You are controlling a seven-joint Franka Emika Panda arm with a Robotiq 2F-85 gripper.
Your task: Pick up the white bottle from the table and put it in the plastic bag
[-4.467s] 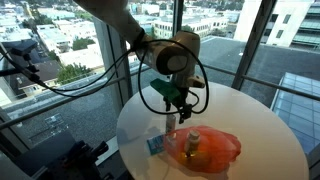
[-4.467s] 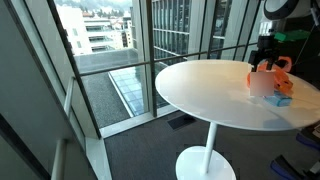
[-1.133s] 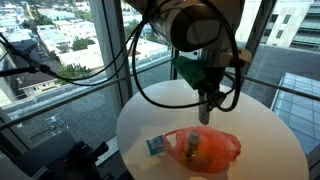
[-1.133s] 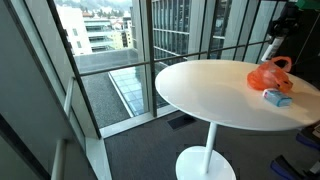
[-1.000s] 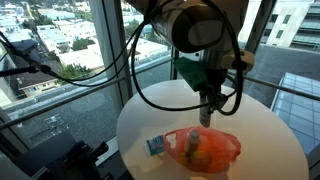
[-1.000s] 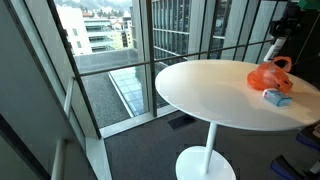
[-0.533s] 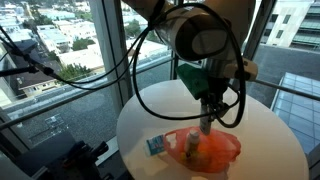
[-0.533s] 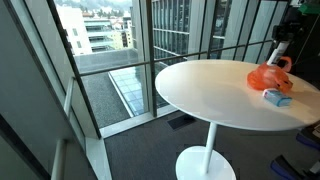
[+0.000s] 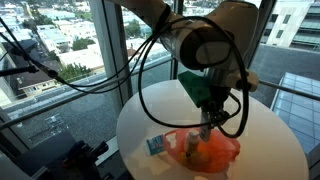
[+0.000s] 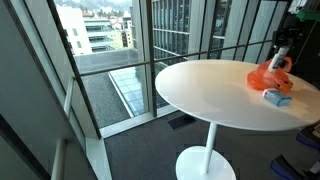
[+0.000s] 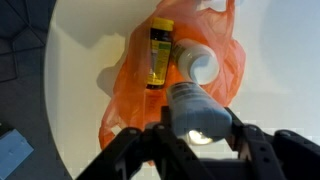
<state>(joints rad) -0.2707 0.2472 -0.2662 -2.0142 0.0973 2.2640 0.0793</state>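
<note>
Within the last second the gripper (image 9: 204, 129), clenched on the white bottle (image 11: 196, 112), has come down from well above the round table (image 10: 205, 95) to the mouth of the orange plastic bag (image 9: 227, 152), so the bottle seems ready for release inside.

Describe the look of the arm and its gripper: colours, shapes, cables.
The arm is pale and rounded, ending in a bulky grey wrist housing. Black cables loop loosely around it. A green block sits above the black gripper, whose fingers are dark and angular.
</note>
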